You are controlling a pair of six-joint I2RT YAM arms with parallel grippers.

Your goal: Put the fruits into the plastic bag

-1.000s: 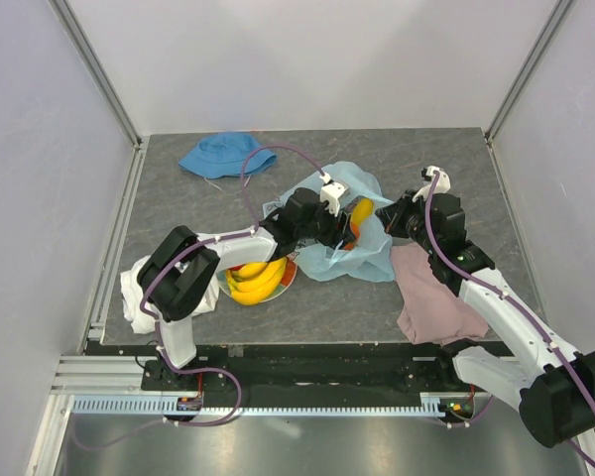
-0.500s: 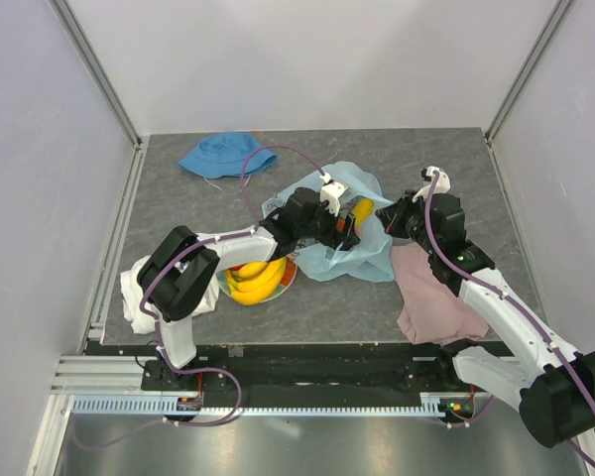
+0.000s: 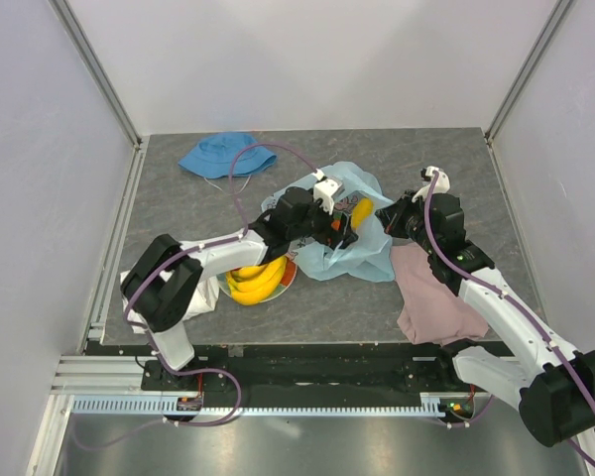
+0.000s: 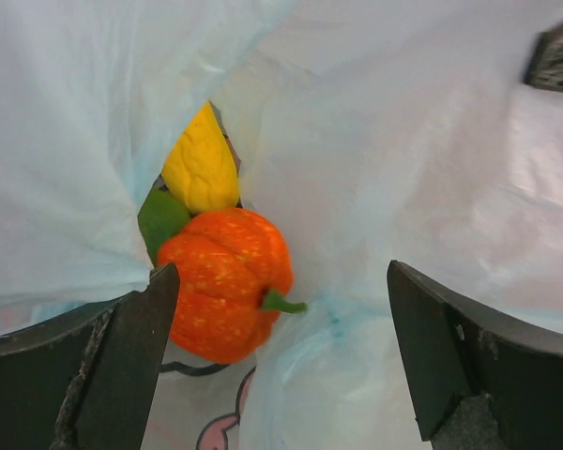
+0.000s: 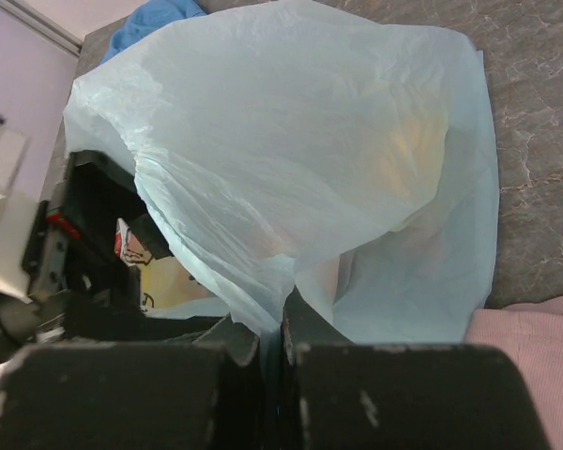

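Note:
The light-blue plastic bag (image 3: 362,248) lies mid-table with its mouth held up. My left gripper (image 4: 281,319) is open inside the mouth, with nothing between its fingers. Just ahead of it, an orange-red fruit (image 4: 227,281) rests free on the bag's inside, a yellow fruit (image 4: 200,169) and a green one (image 4: 161,218) behind it. From above, the yellow fruit (image 3: 361,212) shows in the bag beside my left gripper (image 3: 339,230). My right gripper (image 5: 272,323) is shut on the bag's (image 5: 291,159) rim, at the bag's right side (image 3: 389,218). Yellow bananas (image 3: 256,281) lie on a plate (image 3: 290,273).
A blue fabric hat (image 3: 225,154) lies at the back left. A pink cloth (image 3: 431,297) is under my right arm, next to the bag. A white cloth (image 3: 134,288) sits by the left arm's base. Walls close the table in on three sides.
My left gripper's jaws have opened wide and the orange-red fruit now lies loose in the bag. The left arm's elbow has dropped lower. The right arm has not moved.

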